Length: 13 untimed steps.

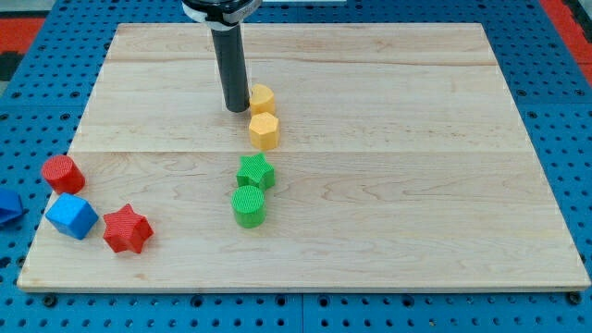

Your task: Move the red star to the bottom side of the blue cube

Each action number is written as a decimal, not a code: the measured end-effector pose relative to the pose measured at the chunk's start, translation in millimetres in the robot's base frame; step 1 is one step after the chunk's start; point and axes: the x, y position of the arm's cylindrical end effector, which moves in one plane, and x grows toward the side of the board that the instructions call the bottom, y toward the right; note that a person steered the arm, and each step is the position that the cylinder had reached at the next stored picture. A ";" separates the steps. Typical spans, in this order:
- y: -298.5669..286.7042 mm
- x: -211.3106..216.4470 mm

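The red star [127,229] lies near the board's lower left corner, just right of the blue cube [71,216] and slightly lower; the two touch or nearly touch. A red cylinder [63,174] stands above the blue cube. My tip [237,110] rests on the board in the upper middle, just left of the upper yellow block [263,98], far up and right of the red star.
A yellow hexagon block [264,131] sits below the upper yellow one. A green star [254,173] and a green cylinder [249,206] stand in the board's middle. A blue block [8,205] lies off the board at the left edge. The wooden board [416,185] sits on blue pegboard.
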 end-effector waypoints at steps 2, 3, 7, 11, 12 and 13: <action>-17.4 -9.3; -75.4 -7.9; -226.3 50.4; -101.2 118.0; -73.0 162.5; -80.7 182.1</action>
